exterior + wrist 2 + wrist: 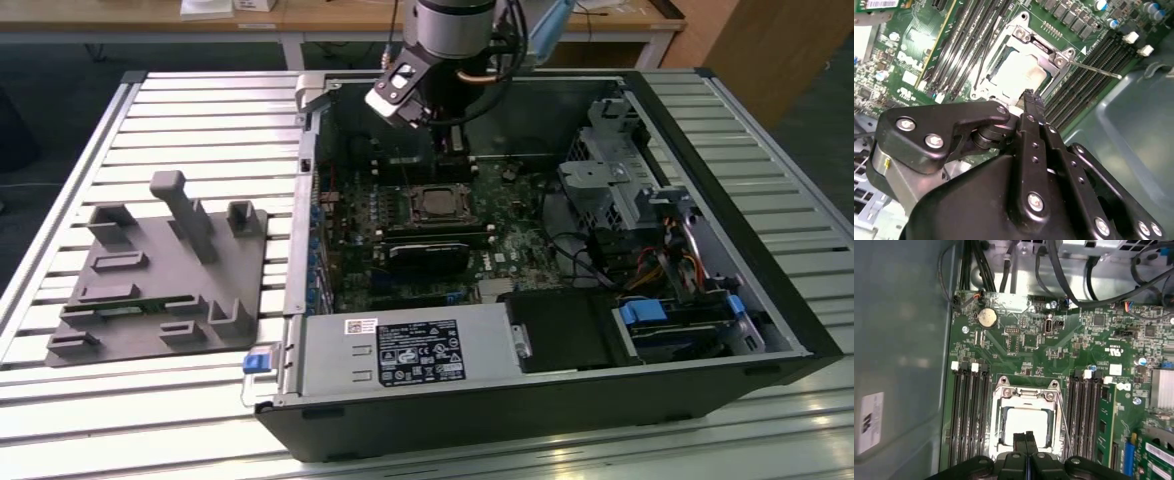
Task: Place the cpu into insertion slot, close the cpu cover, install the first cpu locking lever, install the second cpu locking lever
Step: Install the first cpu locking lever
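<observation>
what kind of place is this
Most likely a robotics lab or test workshop: an open computer case lies on a slatted metal table, a robot arm reaches into it over the motherboard, and wooden desks stand behind.

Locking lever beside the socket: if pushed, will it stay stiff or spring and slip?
The locking lever is a thin wire rod, so it will likely flex and spring back. Its smooth round metal may slip off the shut fingers. One end sits at the cpu cover, so it should pivot.
</observation>
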{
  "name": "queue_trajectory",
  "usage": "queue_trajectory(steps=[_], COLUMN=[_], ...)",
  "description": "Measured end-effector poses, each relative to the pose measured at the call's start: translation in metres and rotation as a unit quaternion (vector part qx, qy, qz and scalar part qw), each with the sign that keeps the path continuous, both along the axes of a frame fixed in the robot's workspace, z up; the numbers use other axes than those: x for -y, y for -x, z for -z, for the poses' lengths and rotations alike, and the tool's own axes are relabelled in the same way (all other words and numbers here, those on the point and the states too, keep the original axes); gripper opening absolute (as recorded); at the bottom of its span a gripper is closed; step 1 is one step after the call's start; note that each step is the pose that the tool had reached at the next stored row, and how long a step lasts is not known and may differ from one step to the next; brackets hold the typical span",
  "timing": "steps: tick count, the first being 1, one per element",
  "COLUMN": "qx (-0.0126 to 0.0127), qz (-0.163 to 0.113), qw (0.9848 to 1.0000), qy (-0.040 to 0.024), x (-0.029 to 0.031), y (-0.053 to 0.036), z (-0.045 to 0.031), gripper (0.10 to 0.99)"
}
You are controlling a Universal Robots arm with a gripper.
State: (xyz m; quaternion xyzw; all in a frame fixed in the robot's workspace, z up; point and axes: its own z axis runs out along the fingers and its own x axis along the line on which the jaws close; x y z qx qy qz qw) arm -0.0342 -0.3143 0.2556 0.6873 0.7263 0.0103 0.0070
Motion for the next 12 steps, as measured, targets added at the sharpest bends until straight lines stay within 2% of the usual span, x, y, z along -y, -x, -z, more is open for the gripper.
queue_trajectory(steps=[3, 7, 9, 10, 12], qx=[0.0, 0.0, 0.0001, 0.0, 0.0001], qz=[0.0, -0.037, -0.055, -0.073, -0.092], qw=[1.0, 0.9993, 0.9985, 0.9973, 0.9957], qy=[0.0001, 0.0001, 0.0, 0.0001, 0.0], x=[0.0, 0.0, 0.0, 0.0, 0.0], y=[0.0, 0.0, 0.0, 0.0, 0.0], z=[-0.0068, -0.0073, -0.0072, -0.0072, -0.0072], gripper=[0.114, 0.114, 0.114, 0.114, 0.114])
